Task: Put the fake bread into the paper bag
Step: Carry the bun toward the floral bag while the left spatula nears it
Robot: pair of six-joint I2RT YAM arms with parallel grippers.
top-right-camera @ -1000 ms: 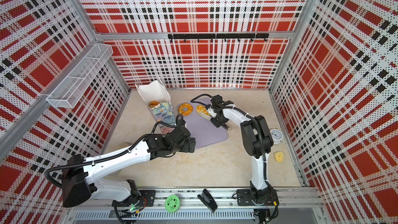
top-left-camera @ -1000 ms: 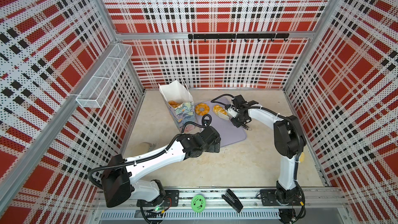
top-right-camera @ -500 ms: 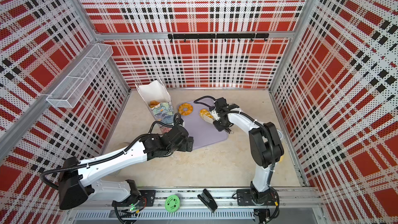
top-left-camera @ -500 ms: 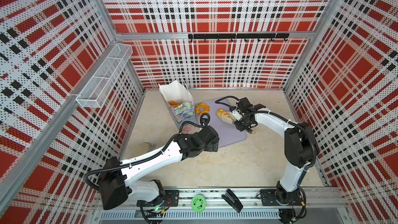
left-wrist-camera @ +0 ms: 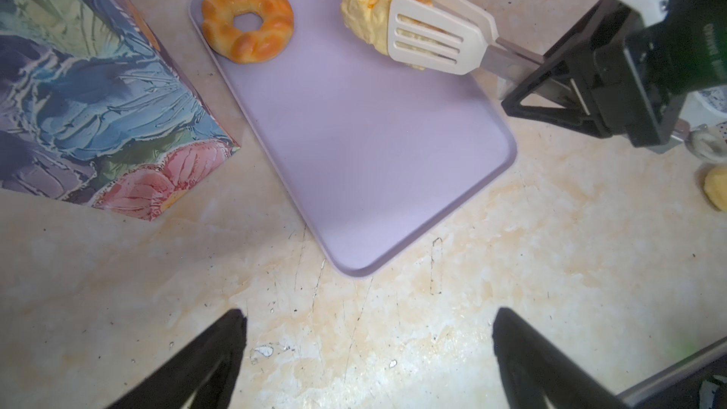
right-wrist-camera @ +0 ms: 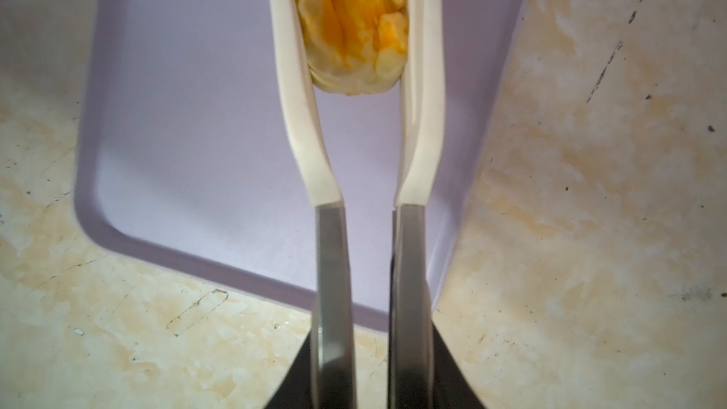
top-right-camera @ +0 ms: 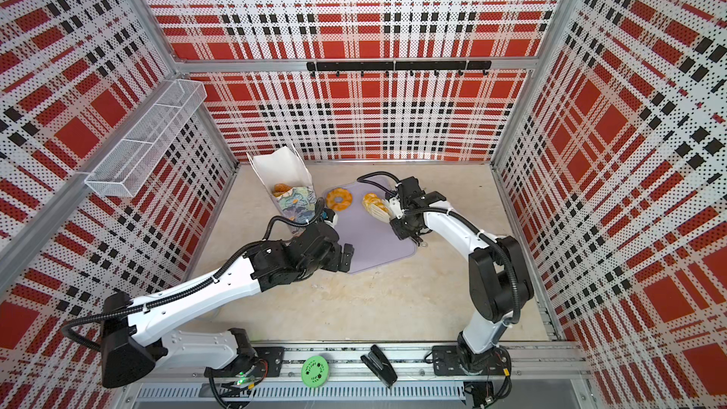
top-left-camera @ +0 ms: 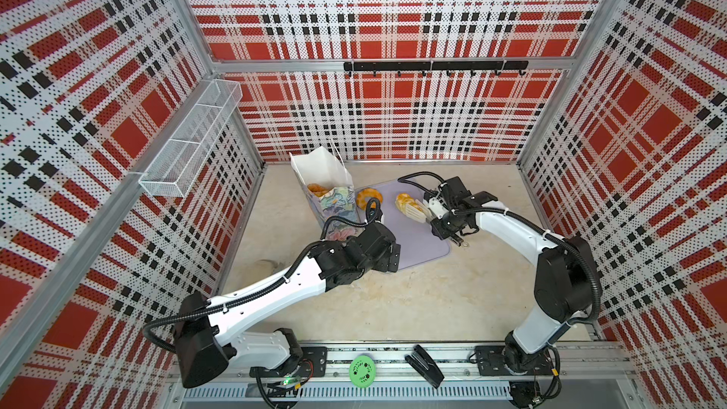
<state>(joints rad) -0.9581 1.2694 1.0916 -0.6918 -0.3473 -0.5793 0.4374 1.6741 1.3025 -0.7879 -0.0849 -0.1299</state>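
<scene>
The paper bag (top-left-camera: 334,206) (top-right-camera: 293,206) (left-wrist-camera: 90,84) stands open at the back left, with fake bread (top-left-camera: 318,190) (top-right-camera: 281,189) inside. A ring doughnut (top-left-camera: 369,196) (top-right-camera: 340,198) (left-wrist-camera: 248,19) lies on the lilac tray (top-left-camera: 417,241) (top-right-camera: 377,245) (left-wrist-camera: 373,143) (right-wrist-camera: 196,112). My right gripper (top-left-camera: 444,216) (right-wrist-camera: 371,367) is shut on cream tongs (top-left-camera: 419,209) (left-wrist-camera: 430,35) (right-wrist-camera: 299,112). The tongs' blades pinch a golden braided pastry (top-left-camera: 405,202) (top-right-camera: 371,201) (left-wrist-camera: 368,9) (right-wrist-camera: 354,21) over the tray's far part. My left gripper (top-left-camera: 387,257) (left-wrist-camera: 368,348) is open and empty near the tray's front corner.
A yellow piece (left-wrist-camera: 716,192) lies on the table to the right of the tray. A green disc (top-left-camera: 362,371) and a black stapler (top-left-camera: 427,371) sit on the front rail. A wire basket (top-left-camera: 189,147) hangs on the left wall, a hook rail (top-left-camera: 432,66) at the back.
The tongs have drawn tighter on the pastry. The right arm's elbow has swung to the right and toward the front. The left arm has hardly moved.
</scene>
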